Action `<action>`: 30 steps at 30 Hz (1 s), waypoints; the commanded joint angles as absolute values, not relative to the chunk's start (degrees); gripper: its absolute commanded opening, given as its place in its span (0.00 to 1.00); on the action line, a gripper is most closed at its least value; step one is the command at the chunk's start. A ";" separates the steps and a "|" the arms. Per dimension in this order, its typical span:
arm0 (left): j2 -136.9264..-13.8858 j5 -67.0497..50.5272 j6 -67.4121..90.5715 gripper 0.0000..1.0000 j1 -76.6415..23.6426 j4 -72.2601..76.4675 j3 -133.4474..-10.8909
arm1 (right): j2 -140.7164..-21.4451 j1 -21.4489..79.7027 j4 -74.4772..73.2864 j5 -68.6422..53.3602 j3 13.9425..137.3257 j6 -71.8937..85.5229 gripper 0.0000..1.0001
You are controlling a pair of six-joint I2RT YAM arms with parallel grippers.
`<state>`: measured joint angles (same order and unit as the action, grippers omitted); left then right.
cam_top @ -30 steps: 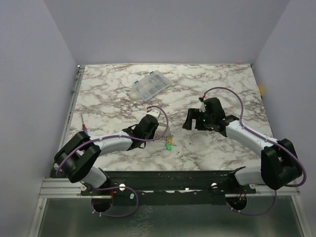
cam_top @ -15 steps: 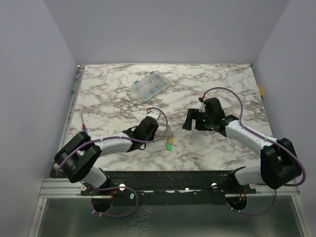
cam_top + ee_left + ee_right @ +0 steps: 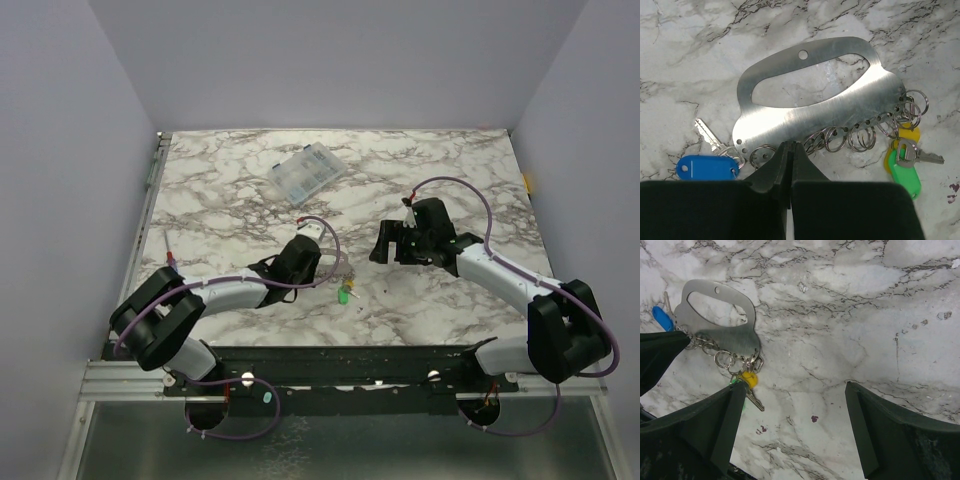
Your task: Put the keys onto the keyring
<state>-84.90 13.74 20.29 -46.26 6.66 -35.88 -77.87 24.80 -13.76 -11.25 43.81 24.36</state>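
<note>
From above, the keys point(image 3: 343, 296) lie on the table point(image 3: 230, 200), near its middle. Left wrist: left jaws fully closed, tips at the near edge of the keyring point(image 3: 830, 117). Right wrist: right jaws wide open, holding nothing.

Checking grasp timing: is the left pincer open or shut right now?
Shut. The left pincer fingers meet without a gap at the lower edge of the keyring; whether they pinch it, cannot tell.

The left arm point(image 3: 225, 290), white links with black joints, stretches low and inward. The black two-finger left gripper point(image 3: 791, 150) is closed, tips meeting. The matching right arm point(image 3: 500, 272) angles inward. The right gripper point(image 3: 792, 387) is spread wide, fingers well apart.
</note>
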 commanded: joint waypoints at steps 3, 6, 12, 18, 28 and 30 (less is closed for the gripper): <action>-81.23 12.83 20.15 0.00 -46.53 2.18 -39.46 | -75.93 25.08 -11.92 -13.81 43.56 23.49 0.92; -79.05 12.43 19.41 0.00 -46.55 0.85 -40.15 | -74.03 25.14 -10.39 -15.23 43.40 23.35 0.92; -74.88 10.50 17.77 0.00 -46.56 0.09 -40.27 | -67.71 25.11 -3.79 -21.69 41.04 22.80 0.92; -70.31 7.91 16.43 0.00 -46.89 -3.70 -43.37 | -57.69 25.13 10.51 -31.10 34.30 22.77 0.92; -60.29 -3.32 7.86 0.00 -47.07 -12.68 -52.25 | -53.49 26.25 29.15 -44.79 29.94 24.17 0.91; -58.02 -7.85 5.37 0.00 -47.11 -13.40 -52.92 | -53.60 27.20 32.30 -46.60 29.97 24.17 0.89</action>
<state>-62.83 2.81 11.92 -46.85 -9.87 -50.00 -53.41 25.52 22.39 -39.00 29.61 23.94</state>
